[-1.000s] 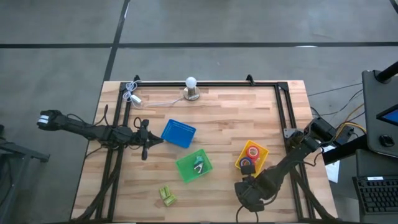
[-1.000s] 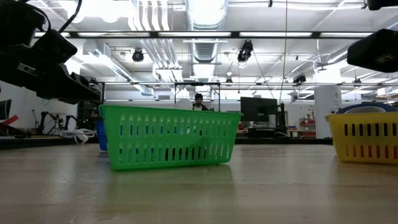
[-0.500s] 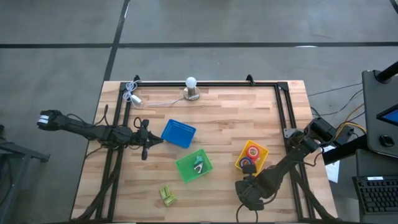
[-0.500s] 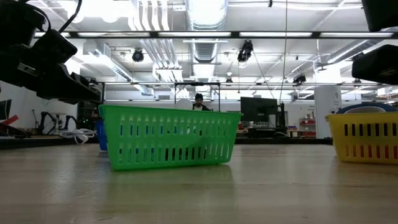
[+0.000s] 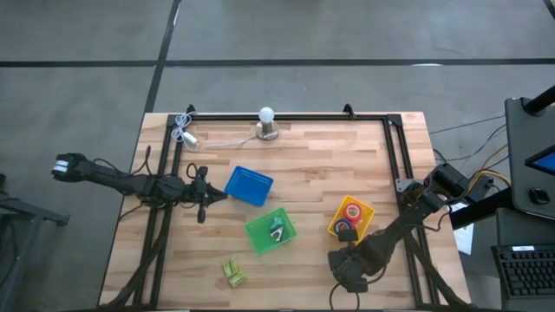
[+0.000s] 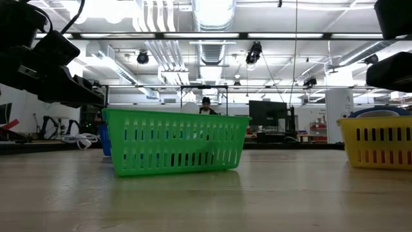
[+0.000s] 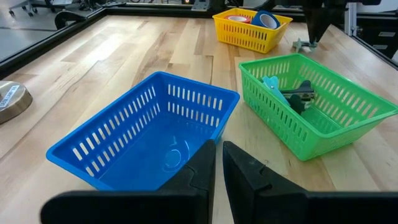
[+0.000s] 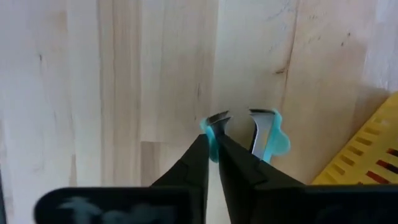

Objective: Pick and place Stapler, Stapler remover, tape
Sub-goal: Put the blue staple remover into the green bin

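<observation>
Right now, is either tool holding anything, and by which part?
The right tool is pinched on the teal staple remover, gripping one of its two arms near the metal claw. The left tool, beside the blue bin, holds nothing.

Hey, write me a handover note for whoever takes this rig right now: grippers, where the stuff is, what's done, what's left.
Right gripper: shut on a blue staple remover lying on the table beside the yellow bin.
Left gripper: shut, holding nothing, by the blue bin.
Done: tape in the yellow bin; another remover in the green bin.
Left: bin the gripped remover; the green staplers sit loose on the table.
</observation>
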`<control>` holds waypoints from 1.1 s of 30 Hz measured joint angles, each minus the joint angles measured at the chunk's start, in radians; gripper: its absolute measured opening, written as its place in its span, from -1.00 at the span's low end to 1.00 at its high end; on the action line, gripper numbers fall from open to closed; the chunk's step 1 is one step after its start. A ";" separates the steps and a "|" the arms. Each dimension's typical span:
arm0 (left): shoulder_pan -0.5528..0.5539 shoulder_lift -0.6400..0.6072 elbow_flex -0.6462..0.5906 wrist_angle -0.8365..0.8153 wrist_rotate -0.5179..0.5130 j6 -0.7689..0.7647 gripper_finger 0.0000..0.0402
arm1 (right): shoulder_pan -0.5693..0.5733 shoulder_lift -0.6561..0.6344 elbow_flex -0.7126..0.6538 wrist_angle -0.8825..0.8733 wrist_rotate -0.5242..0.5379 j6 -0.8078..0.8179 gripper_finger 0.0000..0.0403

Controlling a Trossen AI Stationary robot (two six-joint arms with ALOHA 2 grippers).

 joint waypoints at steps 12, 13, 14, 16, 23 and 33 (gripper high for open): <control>0.000 0.000 0.000 0.000 0.000 0.000 -0.83 | -0.071 0.000 0.144 -0.010 0.036 -0.053 -0.96; 0.000 0.000 0.000 0.000 0.000 0.000 -0.83 | -0.082 0.000 0.160 -0.011 0.047 -0.069 -0.96; 0.000 0.000 0.000 0.000 0.000 0.000 -0.83 | -0.095 0.000 0.176 -0.010 0.057 -0.084 -0.96; 0.000 0.000 0.000 0.000 0.000 0.000 -0.83 | -0.122 0.000 0.205 -0.010 0.079 -0.117 -0.96; 0.000 0.000 0.000 0.000 0.000 0.000 -0.83 | -0.233 0.000 0.284 -0.008 0.114 -0.243 -0.96; 0.000 0.000 0.000 0.000 0.000 0.000 -0.83 | -0.374 0.000 0.369 0.052 0.068 -0.394 -0.96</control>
